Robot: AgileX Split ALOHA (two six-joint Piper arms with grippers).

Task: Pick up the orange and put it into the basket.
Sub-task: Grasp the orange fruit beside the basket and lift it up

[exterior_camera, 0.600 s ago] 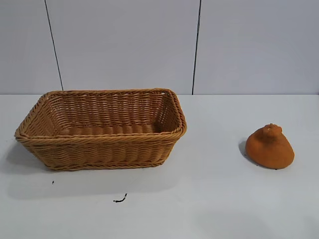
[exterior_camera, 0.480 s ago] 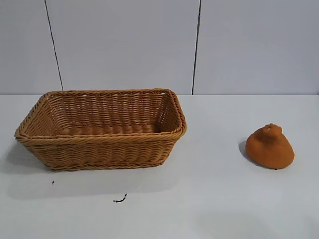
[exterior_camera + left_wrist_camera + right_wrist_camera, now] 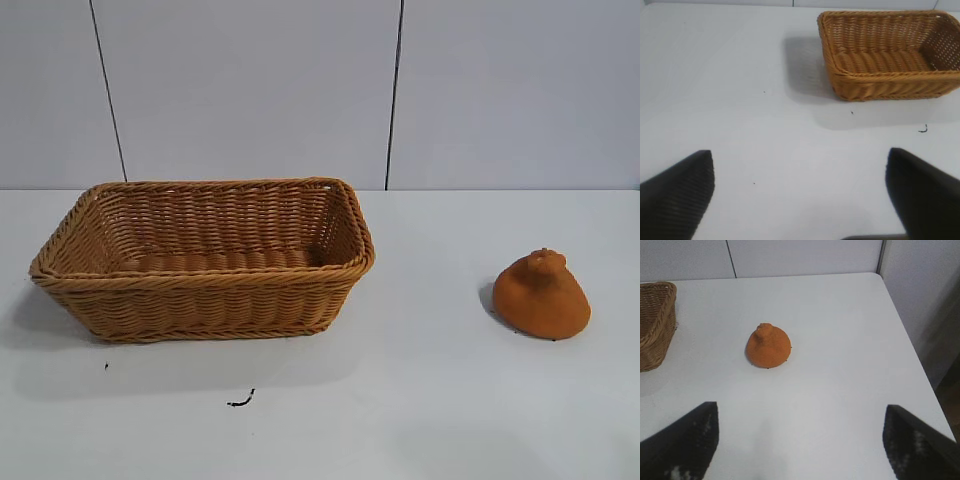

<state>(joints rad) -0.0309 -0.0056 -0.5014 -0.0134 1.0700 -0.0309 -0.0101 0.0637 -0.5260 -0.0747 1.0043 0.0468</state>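
So: white table, basket on it, empty. Orange sits on the table well right of the basket. Both grippers, left and right, hover above the table, jaws wide apart, holding nothing.

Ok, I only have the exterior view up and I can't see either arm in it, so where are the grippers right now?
Observer: The right gripper hangs open above the table, with the orange ahead of it, untouched.
Operator: And the left one?
Observer: The left gripper is open too, over bare table, well short of the basket.
Operator: Anything beyond the orange on the right that I should know about?
Observer: Yes, the right wrist view shows the table's edge not far past the orange, with a grey panel beyond it.
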